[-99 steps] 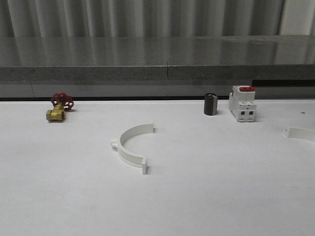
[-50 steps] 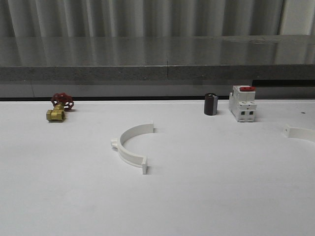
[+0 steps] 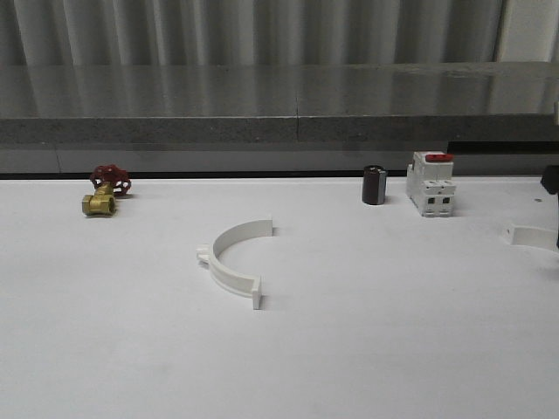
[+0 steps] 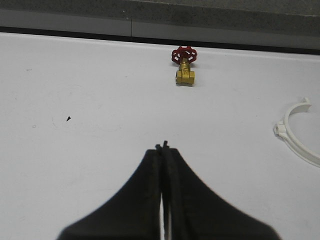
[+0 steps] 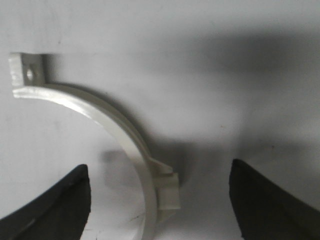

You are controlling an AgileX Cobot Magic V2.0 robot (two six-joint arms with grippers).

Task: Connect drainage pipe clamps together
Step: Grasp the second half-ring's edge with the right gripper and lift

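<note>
We see the white bench (image 3: 349,349) evenly and brightly lit from above in the front view, with faint short shadows. The right wrist view is dim, soft and grainy; a broad dark shadow falls across the bench beside the half-ring clamp (image 5: 120,135).

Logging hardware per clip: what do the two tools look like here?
Both look matte black, with no markings or cables visible. The left tool has two broad fingers tapering to thin tips. The right tool shows two dark, rounded finger ends; a small dark part sits at the front view's right edge.
</note>
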